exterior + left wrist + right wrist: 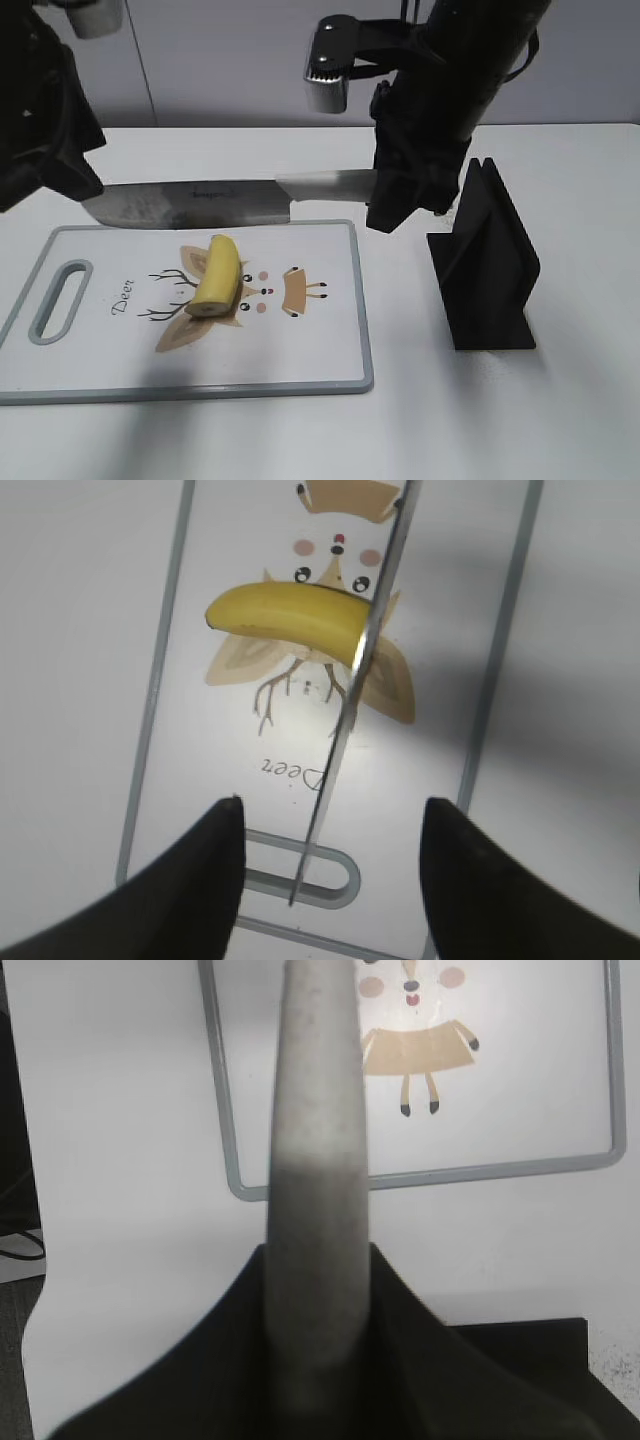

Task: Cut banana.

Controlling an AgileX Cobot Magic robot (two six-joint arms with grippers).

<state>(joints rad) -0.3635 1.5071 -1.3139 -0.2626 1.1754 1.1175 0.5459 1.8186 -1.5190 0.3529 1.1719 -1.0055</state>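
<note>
A short yellow banana [216,278] lies on the white cutting board [320,350], over a brown deer print. It also shows in the left wrist view [285,620]. My right gripper [400,195] is shut on the pale handle of a cleaver knife [200,203], seen close up in the right wrist view [315,1160]. The blade hangs level above the board's far edge, behind the banana. From the left wrist view the blade's thin edge [350,700] crosses the banana's right end. My left gripper [330,865] is open and empty, high above the board's handle end.
A black knife stand [487,262] stands on the white table right of the board. The board has a grey rim and a handle slot [60,300] at its left end.
</note>
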